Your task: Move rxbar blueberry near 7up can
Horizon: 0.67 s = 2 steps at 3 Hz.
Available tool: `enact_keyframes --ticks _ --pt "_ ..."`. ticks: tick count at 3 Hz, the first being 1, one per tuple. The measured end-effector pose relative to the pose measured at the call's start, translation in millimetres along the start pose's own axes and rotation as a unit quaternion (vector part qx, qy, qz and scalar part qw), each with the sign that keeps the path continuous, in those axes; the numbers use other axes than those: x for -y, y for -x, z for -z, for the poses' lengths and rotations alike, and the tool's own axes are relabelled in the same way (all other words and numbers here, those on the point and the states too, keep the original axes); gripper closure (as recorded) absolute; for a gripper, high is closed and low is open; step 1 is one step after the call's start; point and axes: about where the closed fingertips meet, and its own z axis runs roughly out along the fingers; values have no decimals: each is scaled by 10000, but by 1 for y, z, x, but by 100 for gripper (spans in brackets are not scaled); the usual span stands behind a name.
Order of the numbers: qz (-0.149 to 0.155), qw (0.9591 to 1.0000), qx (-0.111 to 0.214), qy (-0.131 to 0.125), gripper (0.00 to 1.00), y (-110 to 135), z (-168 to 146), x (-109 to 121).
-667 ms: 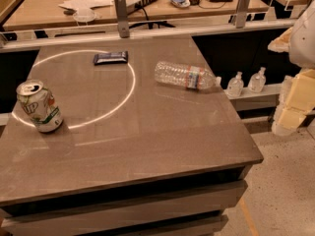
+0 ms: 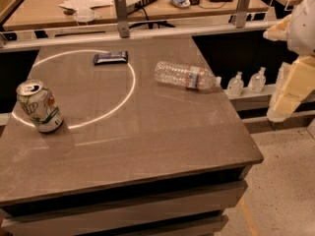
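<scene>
Nothing on the table had moved since a moment before. The rxbar blueberry [image 2: 110, 58] lay flat at the far side of the table [image 2: 147, 151], well apart from the 7up can [image 2: 39, 107] standing near the left edge. My gripper [image 2: 283, 100] hung beyond the table's right side; it was open.
</scene>
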Motion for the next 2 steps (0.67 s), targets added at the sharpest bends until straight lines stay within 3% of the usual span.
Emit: enact_keyframes --ticks 1,2 --pt "88 9944 1034 -209 0 28 -9 63" --pt "-214 9867 1588 -284 0 45 -24 105"
